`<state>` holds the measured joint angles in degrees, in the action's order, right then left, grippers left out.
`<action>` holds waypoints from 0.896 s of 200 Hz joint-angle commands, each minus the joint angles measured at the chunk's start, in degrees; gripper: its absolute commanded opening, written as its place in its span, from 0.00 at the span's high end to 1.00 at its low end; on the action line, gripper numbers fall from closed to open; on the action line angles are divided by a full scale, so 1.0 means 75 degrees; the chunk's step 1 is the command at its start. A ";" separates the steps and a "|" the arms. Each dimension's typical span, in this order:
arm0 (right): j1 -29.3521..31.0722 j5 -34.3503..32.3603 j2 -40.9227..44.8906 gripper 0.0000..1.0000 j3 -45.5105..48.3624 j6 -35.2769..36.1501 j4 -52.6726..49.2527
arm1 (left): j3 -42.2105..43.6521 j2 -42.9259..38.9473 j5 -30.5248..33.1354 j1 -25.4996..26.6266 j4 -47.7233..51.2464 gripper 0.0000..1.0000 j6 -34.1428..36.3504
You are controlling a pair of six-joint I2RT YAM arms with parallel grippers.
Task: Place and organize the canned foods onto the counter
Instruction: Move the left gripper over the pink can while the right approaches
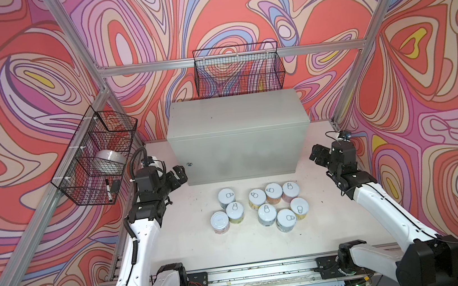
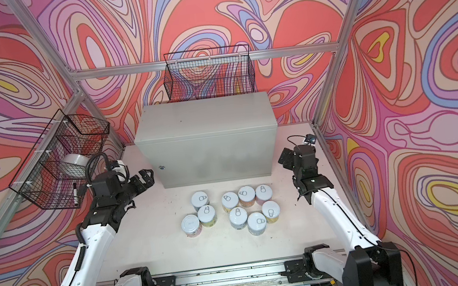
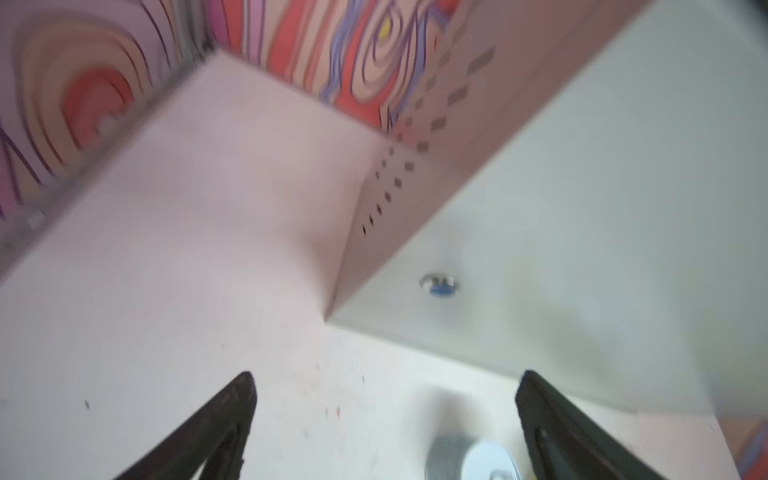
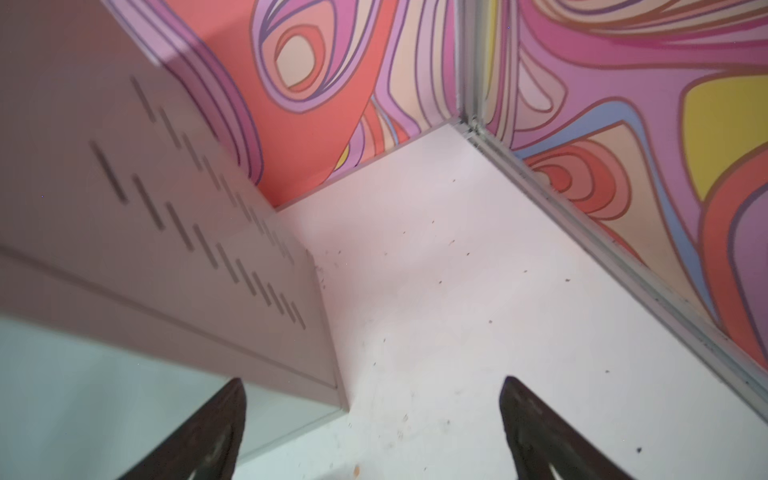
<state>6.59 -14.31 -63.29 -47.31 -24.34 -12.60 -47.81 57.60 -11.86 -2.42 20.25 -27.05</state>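
Several canned foods stand upright on the white table in front of the counter in both top views: a left group of three [image 1: 227,197] [image 2: 200,199] and a bigger right group [image 1: 274,193] [image 2: 246,192]. The counter [image 1: 233,114] [image 2: 204,114], a light-grey cabinet, has nothing on its top. My left gripper [image 1: 180,174] [image 2: 145,178] hovers open by the counter's front left corner. My right gripper [image 1: 316,157] [image 2: 283,158] hangs open by its front right corner. In the left wrist view the gripper [image 3: 386,375] is empty, with one can [image 3: 486,461] below and the counter [image 3: 582,249] ahead. The right wrist view shows the empty gripper [image 4: 374,381] beside the counter's vented side [image 4: 124,249].
A black wire basket [image 1: 97,158] on the left wall holds a white roll [image 1: 109,160] and a marker [image 1: 108,189]. Another wire basket [image 1: 238,69] hangs on the back wall just above the counter. The arms' rail [image 1: 266,271] runs along the table's front edge.
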 commanded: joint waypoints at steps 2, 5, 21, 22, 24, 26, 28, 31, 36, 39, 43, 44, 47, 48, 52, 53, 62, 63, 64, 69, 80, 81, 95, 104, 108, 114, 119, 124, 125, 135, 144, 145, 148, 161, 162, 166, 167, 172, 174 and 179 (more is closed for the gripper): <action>0.0395 -0.0041 0.0391 0.02 -0.0276 -0.0220 -0.1832 | 0.0303 -0.0181 -0.1121 0.0064 0.2160 0.00 -0.0498; 0.0432 -0.0028 0.0413 0.02 -0.0320 -0.0223 -0.1951 | 0.0313 -0.0207 -0.1210 0.0064 0.2273 0.00 -0.0507; 0.0616 0.0026 0.0439 0.02 -0.0610 -0.0298 -0.2665 | 0.0268 -0.0291 -0.1628 0.0098 0.2913 0.00 -0.0483; 0.0630 0.0029 0.0449 0.02 -0.0620 -0.0296 -0.2707 | 0.0263 -0.0294 -0.1635 0.0099 0.2966 0.00 -0.0478; 0.0647 0.0040 0.0455 0.02 -0.0651 -0.0303 -0.2789 | 0.0244 -0.0306 -0.1658 0.0108 0.3061 0.00 -0.0464; 0.0669 0.0049 0.0457 0.02 -0.0679 -0.0317 -0.2865 | 0.0228 -0.0323 -0.1672 0.0116 0.3144 0.00 -0.0438; 0.0692 0.0072 0.0466 0.02 -0.0695 -0.0309 -0.2937 | 0.0201 -0.0336 -0.1652 0.0136 0.3246 0.00 -0.0431; 0.0720 0.0100 0.0475 0.02 -0.0724 -0.0310 -0.3018 | 0.0169 -0.0364 -0.1590 0.0170 0.3391 0.00 -0.0415; 0.0767 0.0126 0.0481 0.02 -0.0774 -0.0364 -0.3218 | 0.0084 -0.0427 -0.1358 0.0232 0.3666 0.00 -0.0437; 0.0792 0.0142 0.0481 0.02 -0.0797 -0.0401 -0.3324 | 0.0046 -0.0484 -0.1138 0.0274 0.3815 0.00 -0.0504; 0.0820 0.0223 0.0491 0.02 -0.0806 -0.0419 -0.3409 | 0.0045 -0.0594 -0.0996 0.0316 0.3917 0.00 -0.0561; 0.0826 0.0245 0.0492 0.02 -0.0806 -0.0427 -0.3437 | 0.0046 -0.0627 -0.0979 0.0325 0.3919 0.00 -0.0563; 0.0848 0.0312 0.0506 0.03 -0.0805 -0.0429 -0.3486 | 0.0061 -0.0743 -0.0955 0.0349 0.3931 0.00 -0.0609; 0.0858 0.0342 0.0511 0.03 -0.0800 -0.0432 -0.3499 | 0.0072 -0.0778 -0.0947 0.0353 0.3926 0.00 -0.0622; 0.0881 0.0436 0.0524 0.03 -0.0794 -0.0468 -0.3571 | 0.0111 -0.0942 -0.0913 0.0368 0.3918 0.00 -0.0690; 0.0886 0.0445 0.0532 0.03 -0.0788 -0.0481 -0.3588 | 0.0120 -0.0983 -0.0908 0.0368 0.3914 0.00 -0.0698; 0.0942 0.0631 0.0568 0.04 -0.0763 -0.0577 -0.3727 | 0.0239 -0.1404 -0.0916 0.0375 0.3772 0.00 -0.0959; 0.0952 0.0654 0.0572 0.04 -0.0755 -0.0582 -0.3725 | 0.0260 -0.1454 -0.0927 0.0366 0.3747 0.00 -0.0985; 0.0962 0.0677 0.0579 0.04 -0.0745 -0.0584 -0.3729 | 0.0282 -0.1503 -0.0945 0.0367 0.3717 0.00 -0.1021; 0.1008 0.0772 0.0597 0.04 -0.0710 -0.0620 -0.3772 | 0.0361 -0.1745 -0.0927 0.0362 0.3618 0.00 -0.1217; 0.1098 0.0858 0.0646 0.04 -0.0658 -0.0712 -0.3885 | 0.0607 -0.2190 -0.1005 0.0354 0.3348 0.00 -0.1723; 0.1106 0.0867 0.0658 0.04 -0.0650 -0.0708 -0.3891 | 0.0638 -0.2205 -0.1048 0.0356 0.3312 0.00 -0.1760; 0.1180 0.0924 0.0730 0.05 -0.0556 -0.0730 -0.3958 | 0.0952 -0.2104 -0.1927 0.0354 0.2845 0.00 -0.2053; 0.1196 0.1015 0.0761 0.05 -0.0499 -0.0708 -0.3964 | 0.1052 -0.1704 -0.2633 0.0357 0.2667 0.00 -0.2115; 0.1201 0.1036 0.0762 0.05 -0.0488 -0.0704 -0.3959 | 0.1050 -0.1522 -0.2908 0.0377 0.2617 0.00 -0.2104; 0.1207 0.1068 0.0757 0.06 -0.0456 -0.0698 -0.3984 | 0.1038 -0.1359 -0.3177 0.0439 0.2629 0.00 -0.2045; 0.1224 0.1111 0.0762 0.06 -0.0438 -0.0698 -0.3996 | 0.1031 -0.1355 -0.3209 0.0535 0.2595 0.00 -0.1954; 0.1241 0.1156 0.0762 0.06 -0.0409 -0.0693 -0.4011 | 0.1019 -0.1444 -0.3113 0.0641 0.2580 0.00 -0.1843; 0.1242 0.1163 0.0751 0.06 -0.0408 -0.0687 -0.4007 | 0.1019 -0.1457 -0.3081 0.0663 0.2583 0.00 -0.1825; 0.1286 0.1184 0.0740 0.06 -0.0361 -0.0686 -0.4041 | 0.0953 -0.1704 -0.2763 0.0720 0.2760 0.00 -0.1709; 0.1312 0.1201 0.0748 0.07 -0.0321 -0.0680 -0.4083 | 0.0837 -0.1797 -0.2595 0.0729 0.3064 0.00 -0.1484; 0.1312 0.1208 0.0743 0.07 -0.0317 -0.0680 -0.4096 | 0.0817 -0.1797 -0.2570 0.0731 0.3111 0.00 -0.1470; 0.1329 0.1211 0.0748 0.07 -0.0308 -0.0672 -0.4109 | 0.0761 -0.1792 -0.2497 0.0729 0.3262 0.00 -0.1366; 0.1370 0.1259 0.0727 0.08 -0.0245 -0.0685 -0.4102 | 0.0537 -0.1783 -0.2167 0.0826 0.3703 0.00 -0.1153; 0.1371 0.1267 0.0727 0.08 -0.0232 -0.0683 -0.4100 | 0.0538 -0.1790 -0.2156 0.0832 0.3695 0.00 -0.1164; 0.1382 0.1299 0.0718 0.08 -0.0209 -0.0712 -0.4097 | 0.0523 -0.1813 -0.2087 0.0908 0.3686 0.00 -0.1183; 0.1388 0.1310 0.0711 0.08 -0.0208 -0.0720 -0.4103 | 0.0519 -0.1817 -0.2064 0.0931 0.3687 0.00 -0.1185; 0.1405 0.1344 0.0697 0.08 -0.0169 -0.0731 -0.4089 | 0.0490 -0.1856 -0.1886 0.1105 0.3670 0.00 -0.1238; 0.1418 0.1362 0.0693 0.08 -0.0163 -0.0740 -0.4086 | 0.0471 -0.1865 -0.1788 0.1180 0.3680 0.00 -0.1252; 0.1438 0.1405 0.0672 0.09 -0.0144 -0.0758 -0.4069 | 0.0390 -0.1879 -0.1401 0.1408 0.3754 0.00 -0.1277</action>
<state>16.51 -5.52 -58.24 -49.76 -29.23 -42.06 -42.33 44.53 -28.73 3.97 44.25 -37.54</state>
